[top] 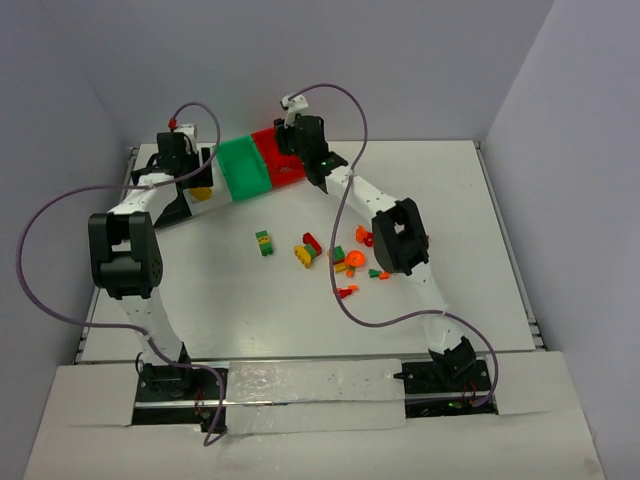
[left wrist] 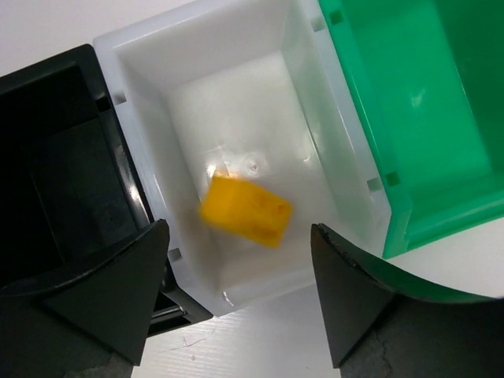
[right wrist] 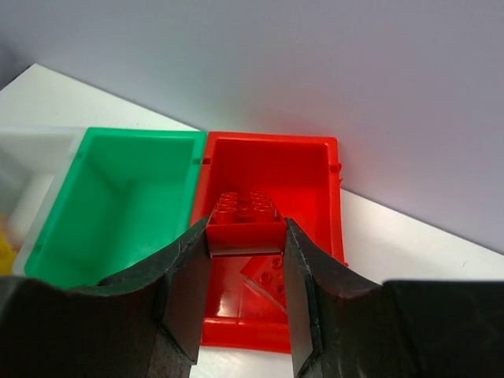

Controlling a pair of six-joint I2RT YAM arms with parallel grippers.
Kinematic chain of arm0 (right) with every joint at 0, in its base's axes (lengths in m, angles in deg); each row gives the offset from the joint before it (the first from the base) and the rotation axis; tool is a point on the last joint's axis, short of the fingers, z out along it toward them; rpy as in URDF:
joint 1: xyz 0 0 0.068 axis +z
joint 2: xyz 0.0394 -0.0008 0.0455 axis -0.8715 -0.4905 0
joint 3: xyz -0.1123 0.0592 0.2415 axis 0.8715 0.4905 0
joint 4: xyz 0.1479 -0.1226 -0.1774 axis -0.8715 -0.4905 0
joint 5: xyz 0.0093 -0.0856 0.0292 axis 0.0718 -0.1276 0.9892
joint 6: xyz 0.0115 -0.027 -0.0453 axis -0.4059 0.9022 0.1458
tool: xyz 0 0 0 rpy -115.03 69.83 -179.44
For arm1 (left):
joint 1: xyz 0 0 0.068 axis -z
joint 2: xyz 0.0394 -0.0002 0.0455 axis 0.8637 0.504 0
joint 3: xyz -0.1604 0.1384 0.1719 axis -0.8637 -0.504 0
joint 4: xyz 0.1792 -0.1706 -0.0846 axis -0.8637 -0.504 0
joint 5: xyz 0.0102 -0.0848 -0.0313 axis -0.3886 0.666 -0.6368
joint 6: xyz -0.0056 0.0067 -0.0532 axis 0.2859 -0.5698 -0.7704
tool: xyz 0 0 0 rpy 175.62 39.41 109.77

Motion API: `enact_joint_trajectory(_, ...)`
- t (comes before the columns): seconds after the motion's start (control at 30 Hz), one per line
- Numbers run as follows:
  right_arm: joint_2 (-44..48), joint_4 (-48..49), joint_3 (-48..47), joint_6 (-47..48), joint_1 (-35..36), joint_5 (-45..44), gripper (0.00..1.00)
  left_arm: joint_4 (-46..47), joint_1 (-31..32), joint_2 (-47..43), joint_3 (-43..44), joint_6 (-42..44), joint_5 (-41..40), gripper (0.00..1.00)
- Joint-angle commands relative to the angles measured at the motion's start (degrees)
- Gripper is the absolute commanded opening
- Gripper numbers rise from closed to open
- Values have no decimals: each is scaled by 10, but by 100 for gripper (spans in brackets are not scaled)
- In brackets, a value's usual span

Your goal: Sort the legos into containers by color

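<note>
One brick (right wrist: 244,214) held over red bin (right wrist: 315,169) (right gripper (right wrist: 246,236)).

Blurred yellow brick (left wrist: 246,211) seemingly lies in the white bin (left wrist: 236,39); red brick (right wrist: 245,220) held over the red bin (right wrist: 315,169).

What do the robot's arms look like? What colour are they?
The left arm and right arm are white tubes with chunky black joints and black bases. A thin purplish cable loops beside each. The left gripper and right gripper each have two black, wedge-shaped fingers.
</note>
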Motion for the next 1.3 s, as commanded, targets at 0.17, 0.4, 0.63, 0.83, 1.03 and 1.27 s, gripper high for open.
enact_joint_trajectory(0.17, -34, 91, -54, -2, 7, -24, 14, -44, -5, -15, 67, -35, 96, 86)
enact_joint_trajectory(0.4, -52, 126, -62, 2, 9, -23, 54, -51, -5, -58, 64, -54, 120, 88)
enact_joint_trajectory(0.63, -34, 137, -54, 3, 9, -37, 74, -63, -5, -95, 66, -48, 135, 99)
enact_joint_trajectory(0.83, 54, 93, -1, 3, 7, -12, 83, -60, 0, -156, 6, 60, 316, 99)
enact_joint_trajectory(1.03, 209, -37, 138, -10, -20, 23, 95, -134, 58, -166, -17, 105, 247, 96)
enact_joint_trajectory(1.27, 400, -96, 362, -29, -88, 16, 100, -138, 174, -172, -97, -81, 33, 98)
